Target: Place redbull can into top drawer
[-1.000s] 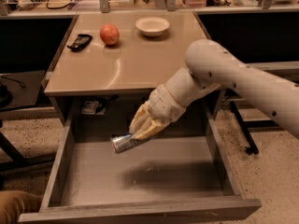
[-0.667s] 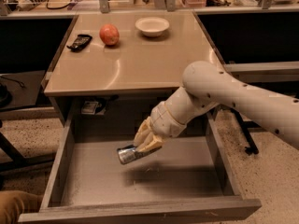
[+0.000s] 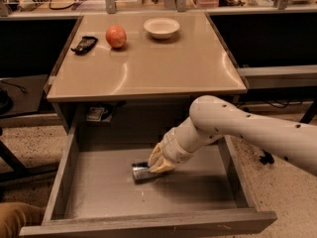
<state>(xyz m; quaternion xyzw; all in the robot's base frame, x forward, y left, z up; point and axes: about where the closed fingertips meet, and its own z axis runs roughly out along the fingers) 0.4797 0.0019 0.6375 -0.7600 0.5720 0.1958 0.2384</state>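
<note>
The top drawer is pulled wide open below the tan tabletop, its flat grey bottom showing. The redbull can, slim and silver, lies on its side on the drawer bottom near the middle. My gripper reaches down into the drawer from the right on a white arm and is shut on the can's right end. The can's right half is hidden by the fingers.
On the tabletop sit an orange-red fruit, a white bowl and a black object. A small item lies at the drawer's back left. A cluttered bench runs behind. A chair leg shows at the far right.
My gripper has moved down and a little right with the can, from above the drawer bottom to resting the can on it.
</note>
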